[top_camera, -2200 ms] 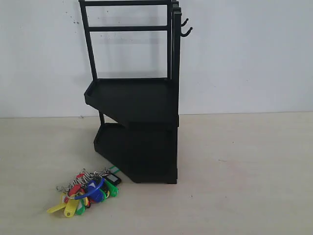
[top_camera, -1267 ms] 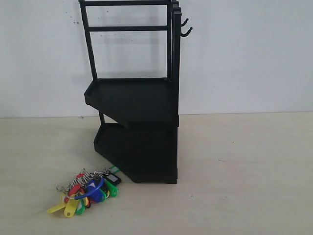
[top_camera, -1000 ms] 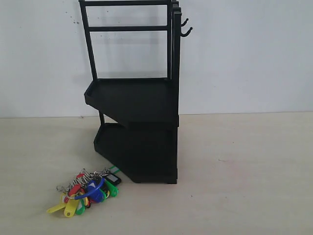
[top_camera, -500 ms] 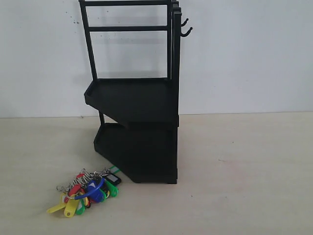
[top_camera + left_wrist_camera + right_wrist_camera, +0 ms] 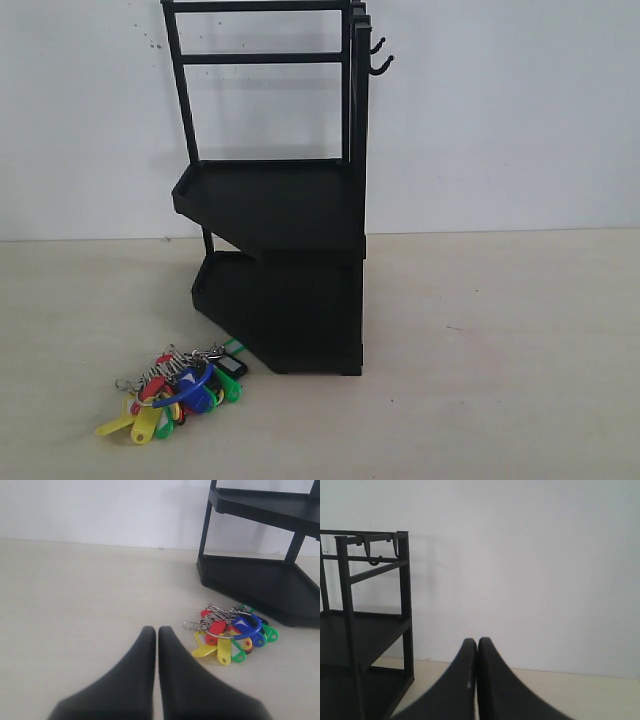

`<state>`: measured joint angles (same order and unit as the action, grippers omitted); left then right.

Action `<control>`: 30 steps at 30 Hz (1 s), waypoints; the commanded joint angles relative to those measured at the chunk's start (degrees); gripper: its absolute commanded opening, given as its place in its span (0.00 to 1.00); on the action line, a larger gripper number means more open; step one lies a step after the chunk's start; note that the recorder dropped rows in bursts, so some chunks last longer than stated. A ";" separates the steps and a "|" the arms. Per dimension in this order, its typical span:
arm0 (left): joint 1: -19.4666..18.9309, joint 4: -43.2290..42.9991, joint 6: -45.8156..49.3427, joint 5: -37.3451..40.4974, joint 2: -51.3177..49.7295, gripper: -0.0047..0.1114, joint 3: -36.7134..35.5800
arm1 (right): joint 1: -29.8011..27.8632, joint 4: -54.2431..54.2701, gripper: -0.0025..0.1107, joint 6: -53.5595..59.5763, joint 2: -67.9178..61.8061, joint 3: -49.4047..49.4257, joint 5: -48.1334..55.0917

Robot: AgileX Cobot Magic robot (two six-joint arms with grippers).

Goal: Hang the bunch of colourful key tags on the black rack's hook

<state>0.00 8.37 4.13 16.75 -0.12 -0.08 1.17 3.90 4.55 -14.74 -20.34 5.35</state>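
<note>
The colourful key tag bunch [image 5: 175, 393] lies flat on the tabletop to the front left of the black rack [image 5: 275, 210], its blue loop on top. The hook [image 5: 381, 66] juts from the rack's top right post, just below a smaller hook [image 5: 377, 45]; both are bare. Neither gripper shows in the exterior view. In the left wrist view my left gripper [image 5: 156, 630] is shut with nothing in it, a short way from the key tag bunch [image 5: 232, 632]. My right gripper [image 5: 477, 641] is shut and empty, facing the wall beside the rack [image 5: 406, 620].
A white wall [image 5: 500, 120] stands right behind the rack. The pale tabletop [image 5: 500, 350] stretches to the right of the rack. Both tray shelves [image 5: 270, 195] hold nothing.
</note>
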 commanded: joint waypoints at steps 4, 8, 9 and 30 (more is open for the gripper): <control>0.04 -0.28 0.20 -0.45 0.12 0.08 0.08 | 0.04 0.50 0.02 0.43 -9.26 -0.32 -7.96; 0.04 -0.28 0.20 -0.45 0.12 0.08 0.08 | 4.62 0.50 0.02 0.43 -12.49 -0.38 -9.24; 0.04 -0.28 0.20 -0.45 0.12 0.08 0.08 | 6.51 0.50 0.02 0.43 -13.33 -0.38 -9.34; 0.04 -0.28 0.20 -0.45 0.12 0.08 0.08 | 50.18 5.90 0.02 0.24 -61.78 -13.45 -34.28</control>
<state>0.00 8.37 4.13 16.75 -0.12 -0.08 49.68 7.44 5.57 -71.28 -30.90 -27.20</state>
